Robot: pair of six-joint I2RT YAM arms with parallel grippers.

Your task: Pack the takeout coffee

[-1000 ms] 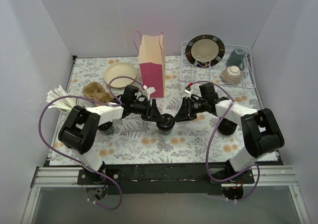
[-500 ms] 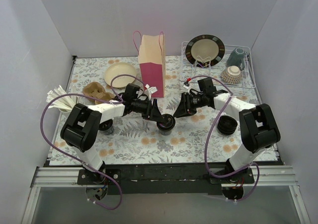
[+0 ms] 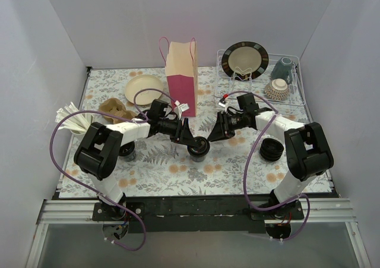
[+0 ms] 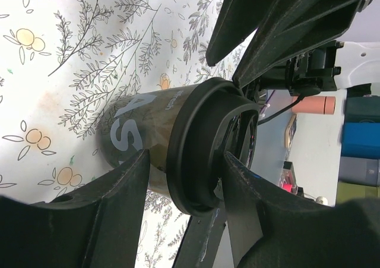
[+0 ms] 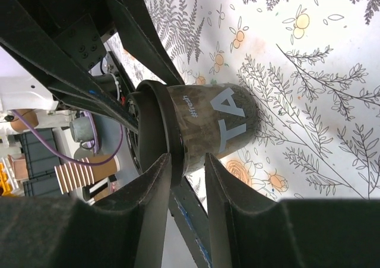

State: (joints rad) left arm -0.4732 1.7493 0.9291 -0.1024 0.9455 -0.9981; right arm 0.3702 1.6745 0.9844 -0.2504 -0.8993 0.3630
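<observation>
Coffee first: the takeout coffee (image 3: 199, 148), a see-through greyish cup with its black lid on, is near the middle of the bench (image 3: 178, 179), a little toward the near edge from the pink-and-tan paper bag (image 3: 182, 81). The bag stands upright, apart from the cup. My left gripper (image 4: 189, 179) reaches in from the left and pinches the cup. On the left wrist view one finger presses the cup wall just under the lid and the other lies against the lid's rim. The cup's base touches the bench. My right gripper (image 5: 187, 161) comes in from the right with its fingers a narrow gap apart, tips right at the lid's edge. I cannot tell whether they nip the rim or merely sit beside it. A stack of black lids (image 3: 272, 150) lies by the right arm.
</observation>
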